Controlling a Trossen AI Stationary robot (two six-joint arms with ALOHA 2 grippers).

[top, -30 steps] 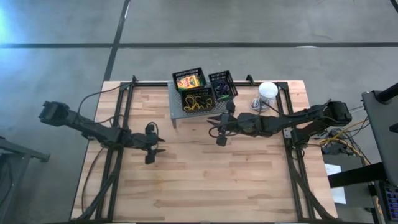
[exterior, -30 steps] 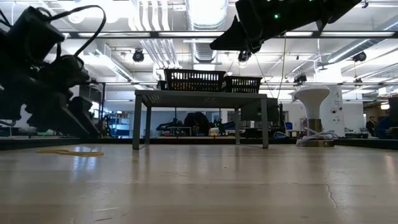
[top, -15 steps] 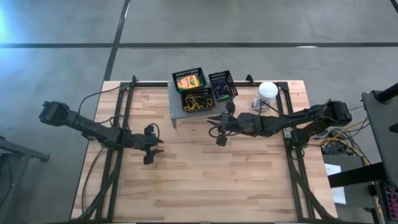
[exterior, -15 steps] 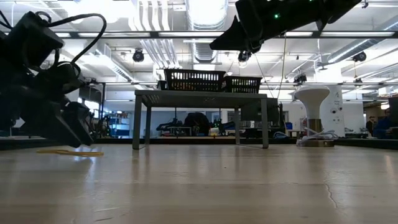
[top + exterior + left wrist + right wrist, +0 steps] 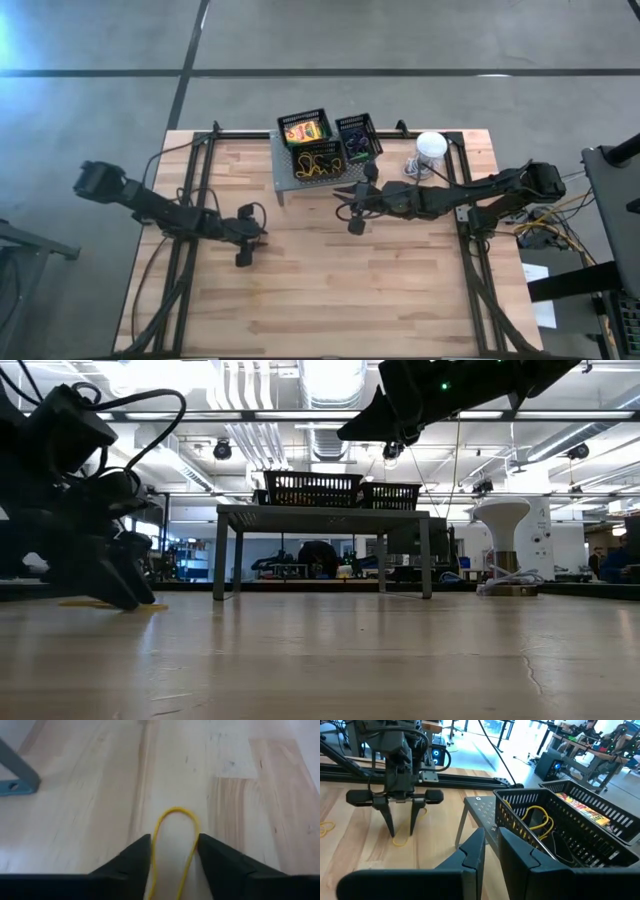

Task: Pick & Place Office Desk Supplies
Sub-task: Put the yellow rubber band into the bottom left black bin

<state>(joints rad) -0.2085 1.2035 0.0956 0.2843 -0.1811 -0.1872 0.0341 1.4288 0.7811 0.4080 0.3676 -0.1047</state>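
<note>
A yellow rubber-band loop (image 5: 175,832) lies flat on the wooden table. My left gripper (image 5: 175,865) is open and points down at it, one finger on each side of the loop; the right wrist view shows this too (image 5: 400,831). In the high view the left gripper (image 5: 243,246) is left of centre. My right gripper (image 5: 347,210) hovers high beside the grey shelf (image 5: 283,182), open by a narrow gap (image 5: 492,851). Three black baskets stand on the shelf: one with crayon boxes (image 5: 305,128), one with bands (image 5: 318,160), and a third (image 5: 358,135). My left gripper comes from above, pointing down, with its fingertips (image 5: 142,852) at the table on either side of the yellow loop's rounded end (image 5: 175,811). The loop's sides run close along the inner faces of the fingers. Whether they touch, I cannot tell.
A second yellow band (image 5: 326,826) lies on the table farther off. The white round object with its cord (image 5: 429,146) stands right of the shelf. The shelf's legs (image 5: 220,560) rise from the table's far half. Bare wood spreads across the near half (image 5: 330,300).
My left gripper has dropped to the table and tipped further down, so its fingertips now stand around the yellow band. The left arm has shifted a little toward the table's right. The right arm has kept still.
</note>
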